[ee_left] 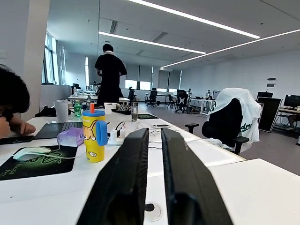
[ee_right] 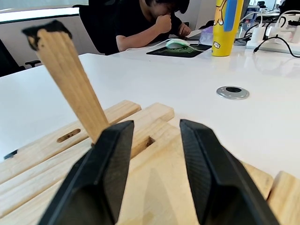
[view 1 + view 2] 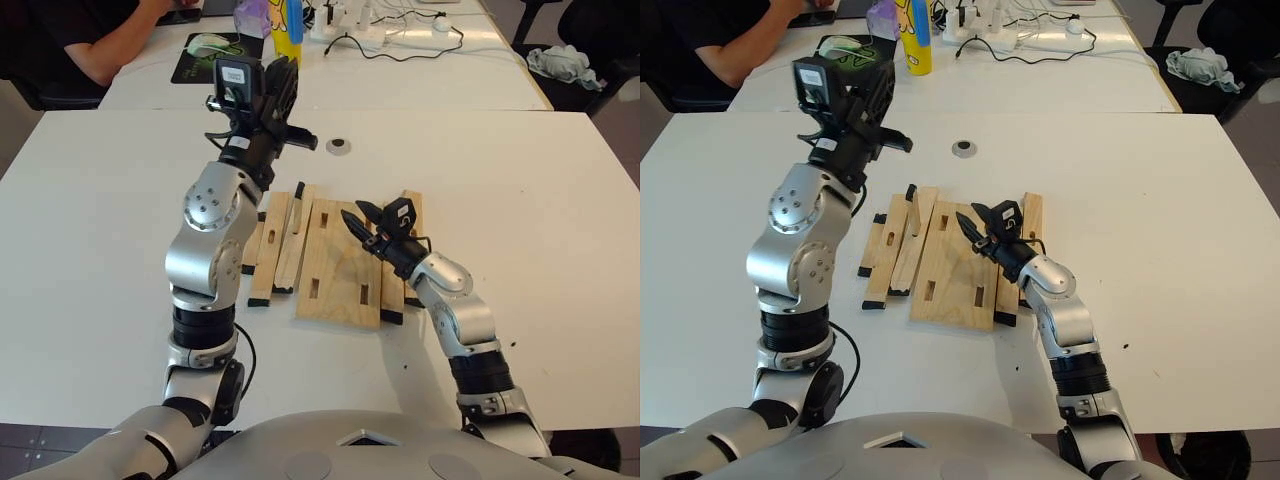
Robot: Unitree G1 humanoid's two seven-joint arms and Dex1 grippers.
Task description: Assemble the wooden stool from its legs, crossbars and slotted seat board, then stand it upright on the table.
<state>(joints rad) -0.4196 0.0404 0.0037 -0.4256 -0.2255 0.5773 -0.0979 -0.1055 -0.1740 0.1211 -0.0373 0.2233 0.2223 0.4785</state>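
Left eye view: I see my left gripper (image 3: 282, 78) raised high above the bench (image 3: 520, 200), at about 11 o'clock from the seat board (image 3: 335, 275). The board lies flat mid-bench with its slots showing. Wooden legs (image 3: 268, 250) lie side by side just beside the board at its 9 o'clock. More wooden pieces (image 3: 411, 205) lie along its 3 o'clock edge, partly under my right arm. My right gripper (image 3: 357, 212) hovers low over the board's far half, fingers partly open, nothing between them. A round metal grommet (image 3: 339, 146) sits at 12 o'clock from the board.

Left wrist view: the left fingers (image 1: 126, 178) stand nearly together with only a thin gap, gripping nothing. Beyond them a yellow bottle (image 1: 93, 136) stands on the far bench.

Right wrist view: the right fingers (image 2: 103, 168) are partly open and empty just above the board. A black-capped bar (image 2: 70, 79) leans tilted up beside one finger; whether they touch I cannot tell.
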